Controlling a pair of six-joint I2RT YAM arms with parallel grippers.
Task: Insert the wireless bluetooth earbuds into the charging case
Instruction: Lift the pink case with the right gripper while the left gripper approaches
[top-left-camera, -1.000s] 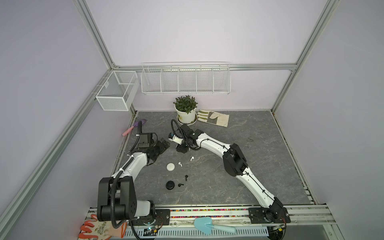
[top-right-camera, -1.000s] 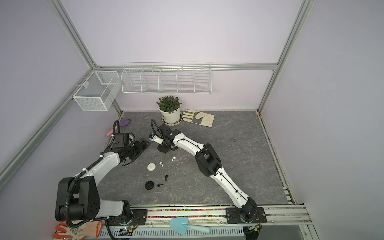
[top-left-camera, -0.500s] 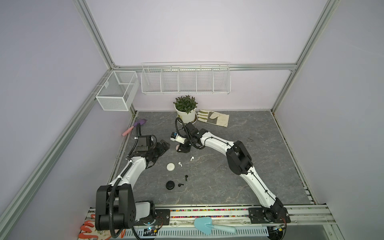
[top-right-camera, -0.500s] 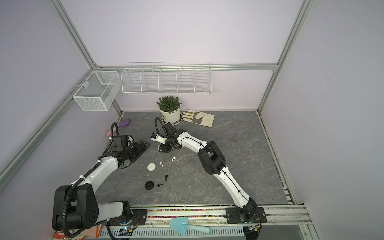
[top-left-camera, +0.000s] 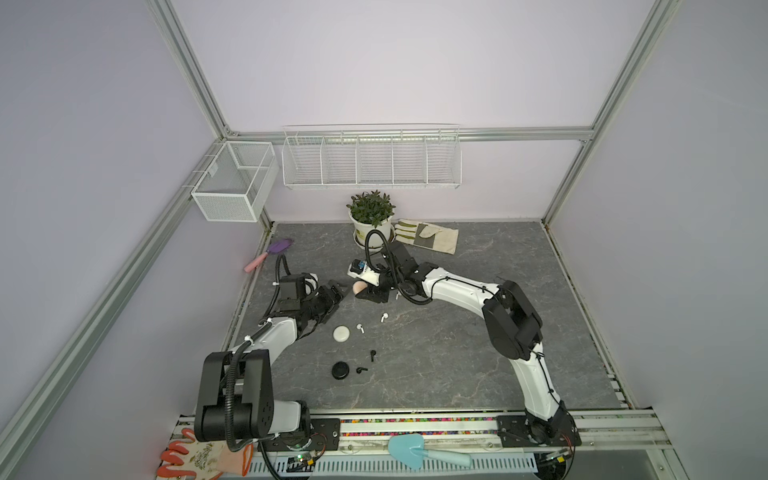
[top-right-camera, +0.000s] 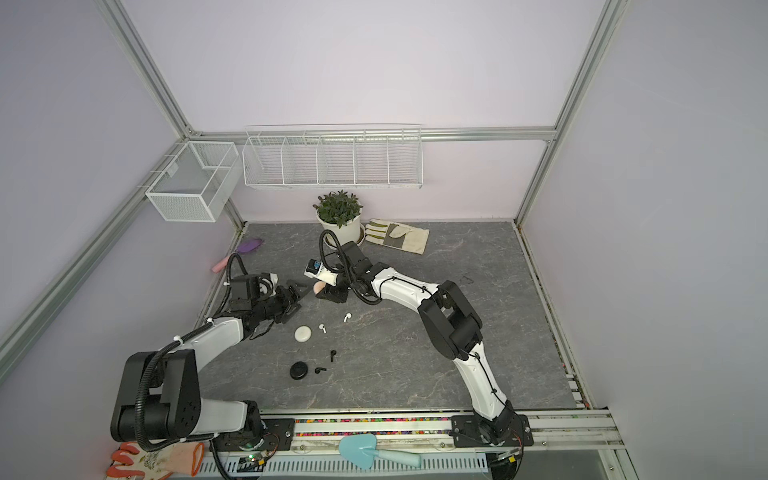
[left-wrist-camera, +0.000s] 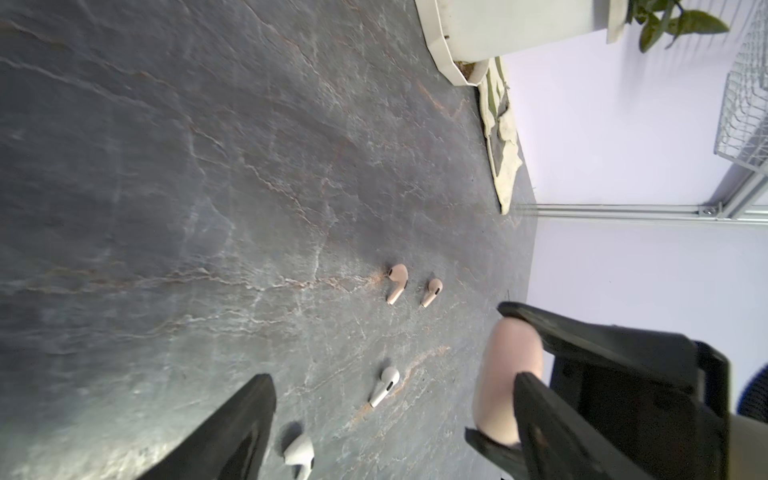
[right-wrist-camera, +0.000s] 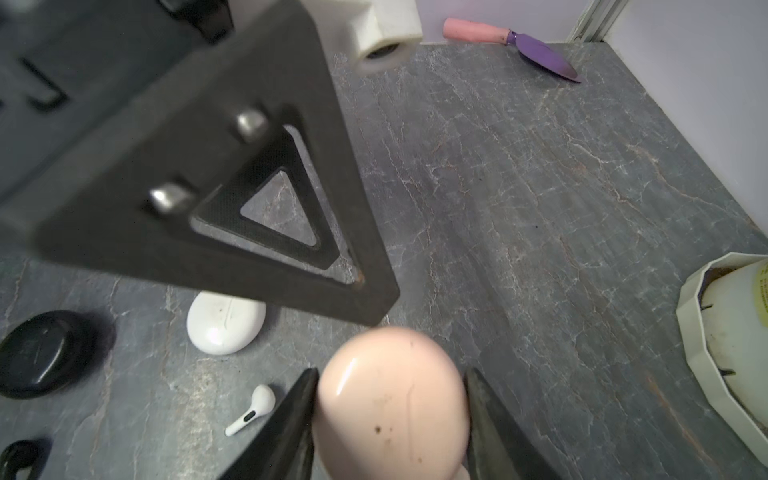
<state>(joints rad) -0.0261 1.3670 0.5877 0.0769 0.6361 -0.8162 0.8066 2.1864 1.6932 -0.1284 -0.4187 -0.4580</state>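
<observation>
My right gripper (right-wrist-camera: 390, 374) is shut on a pink charging case (right-wrist-camera: 392, 411), held just above the table (top-left-camera: 457, 365) in both top views. My left gripper (left-wrist-camera: 392, 399) stands open beside it, one finger (right-wrist-camera: 249, 208) close over the case. Two white earbuds (top-left-camera: 360, 328) (top-left-camera: 384, 317) and two black earbuds (top-left-camera: 372, 354) (top-left-camera: 361, 369) lie on the table. Two pink earbuds (left-wrist-camera: 397, 282) (left-wrist-camera: 432, 291) show in the left wrist view. A shut white case (top-left-camera: 341, 333) and a shut black case (top-left-camera: 340, 370) lie near them.
At the back stand a potted plant (top-left-camera: 371, 226), a work glove (top-left-camera: 428, 237) and a purple trowel (top-left-camera: 274, 251). Wire baskets (top-left-camera: 370, 158) hang on the wall. A blue trowel (top-left-camera: 415, 451) and an orange glove (top-left-camera: 199, 457) lie by the front rail.
My left gripper has edged toward the pink case and its jaws have narrowed a little. The right gripper keeps its hold and has shifted only slightly.
</observation>
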